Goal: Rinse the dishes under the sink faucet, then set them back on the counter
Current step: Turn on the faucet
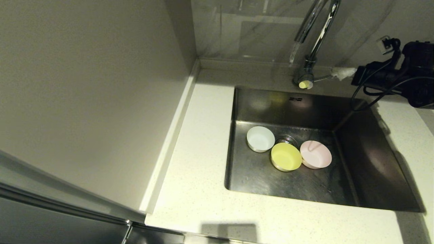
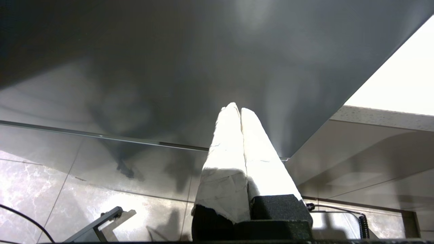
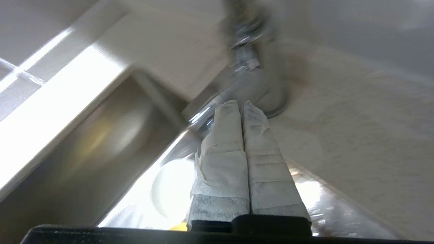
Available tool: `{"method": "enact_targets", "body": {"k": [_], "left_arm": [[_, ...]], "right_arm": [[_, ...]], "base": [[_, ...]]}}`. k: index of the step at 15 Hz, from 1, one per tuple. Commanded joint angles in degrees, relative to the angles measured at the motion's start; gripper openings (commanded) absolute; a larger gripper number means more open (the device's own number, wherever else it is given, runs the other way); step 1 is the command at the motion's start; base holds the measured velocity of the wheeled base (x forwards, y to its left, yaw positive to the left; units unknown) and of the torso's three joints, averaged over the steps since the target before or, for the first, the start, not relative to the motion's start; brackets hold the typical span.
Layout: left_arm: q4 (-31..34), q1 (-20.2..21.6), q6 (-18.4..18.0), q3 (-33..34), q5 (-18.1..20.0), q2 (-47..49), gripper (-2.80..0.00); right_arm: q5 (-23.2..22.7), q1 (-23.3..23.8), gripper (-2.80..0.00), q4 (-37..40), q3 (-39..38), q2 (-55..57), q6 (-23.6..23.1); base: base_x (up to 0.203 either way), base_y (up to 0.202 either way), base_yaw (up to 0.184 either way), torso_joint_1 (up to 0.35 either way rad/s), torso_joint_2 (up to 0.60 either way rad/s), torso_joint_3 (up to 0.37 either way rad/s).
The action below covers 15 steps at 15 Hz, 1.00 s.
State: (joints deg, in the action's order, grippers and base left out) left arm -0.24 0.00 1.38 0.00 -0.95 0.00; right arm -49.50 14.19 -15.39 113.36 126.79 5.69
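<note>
Right gripper (image 1: 339, 73) — fingers pressed together — touches tall chrome gooseneck faucet's (image 1: 313, 37) thin lever (image 1: 322, 78), likely to push it.

The right hand (image 1: 339, 73) has white tape-wrapped fingers (image 3: 234, 149) on a black body trailing black cables (image 1: 379, 93).

Brushed steel sink (image 1: 369, 162); glossy chrome faucet (image 1: 317, 30); matt plastic-looking bowls (image 1: 285, 156); speckled stone-like counter (image 1: 196, 183).
</note>
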Motion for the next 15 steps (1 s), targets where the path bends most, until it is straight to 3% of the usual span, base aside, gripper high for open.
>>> {"method": "enact_targets", "body": {"k": [1,5,9,12,15], "left_arm": [[0.0,0.0,0.0,0.0,0.0,-0.1,-2.80],[0.0,0.0,0.0,0.0,0.0,-0.1,-2.80],[0.0,0.0,0.0,0.0,0.0,-0.1,-2.80],[0.0,0.0,0.0,0.0,0.0,-0.1,-2.80],[0.0,0.0,0.0,0.0,0.0,-0.1,-2.80]], "right_arm": [[-2.6,1.2,-2.80,0.1,0.1,-0.2,0.0],[-1.6,1.2,-2.80,-2.0,0.1,-0.1,0.2],[7.4,1.3,-2.80,-3.4,0.6,-2.0,1.4],[19.4,1.2,-2.80,-3.2,0.5,-3.7,1.2],[34.6,1.7,-2.80,2.0,-2.7,-6.9,-4.9]], "base": [[0.000,0.000,0.000,0.000,0.00,0.000],[0.000,0.000,0.000,0.000,0.00,0.000],[0.000,0.000,0.000,0.000,0.00,0.000],[0.000,0.000,0.000,0.000,0.00,0.000],[0.000,0.000,0.000,0.000,0.00,0.000]]}}
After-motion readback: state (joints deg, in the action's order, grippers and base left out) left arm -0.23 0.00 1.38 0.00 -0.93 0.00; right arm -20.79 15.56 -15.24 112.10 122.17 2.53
